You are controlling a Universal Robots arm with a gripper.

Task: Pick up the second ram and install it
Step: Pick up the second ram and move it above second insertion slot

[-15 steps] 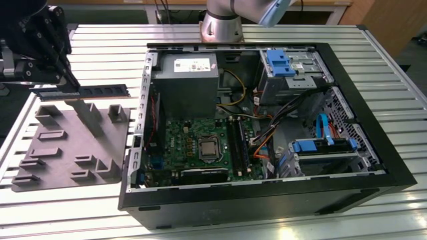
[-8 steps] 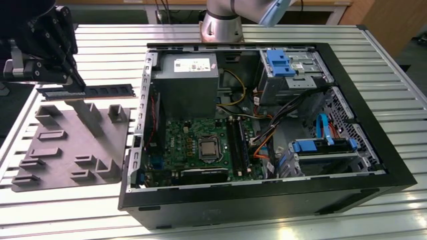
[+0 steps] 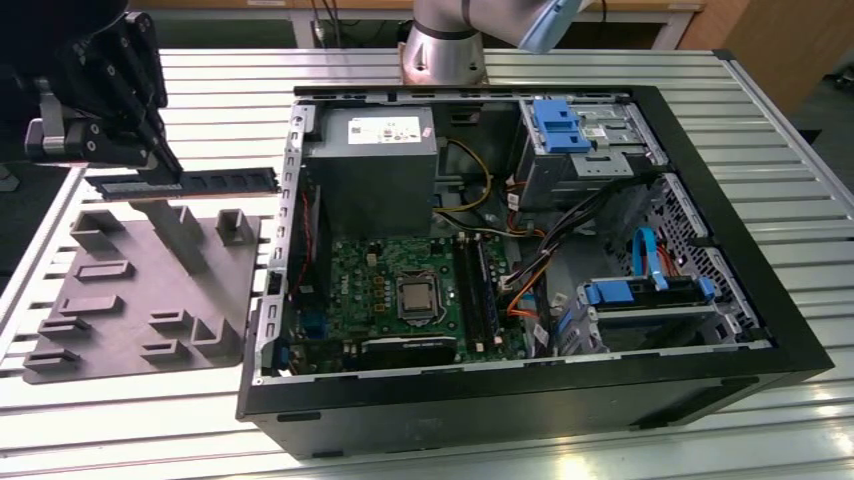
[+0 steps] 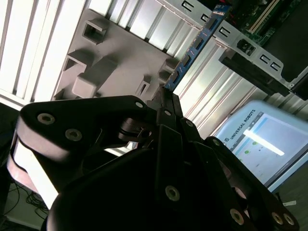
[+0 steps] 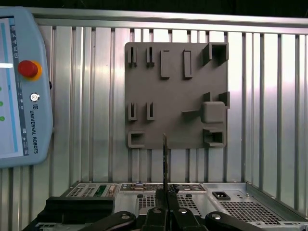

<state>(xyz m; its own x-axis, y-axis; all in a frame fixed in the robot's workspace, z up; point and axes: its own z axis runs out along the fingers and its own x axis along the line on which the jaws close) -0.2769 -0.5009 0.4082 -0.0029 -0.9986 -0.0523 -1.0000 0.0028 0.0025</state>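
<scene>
The gripper [image 3: 166,172] had its fingers clamped on the second ram [image 3: 230,182], which hung level above the grey fixture tray [image 3: 134,300] beside the open computer case [image 3: 534,405]. The stick looked light, stiff, thin and fragile. The hold was on its flat faces, apparently off-centre.

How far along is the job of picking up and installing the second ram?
Done: the second ram is off the grey holder tray. In hand: the gripper is shut on it near the middle, holding it level in the air by the tray, outside the computer case. Left: it is not yet seated in the motherboard's slots.
</scene>
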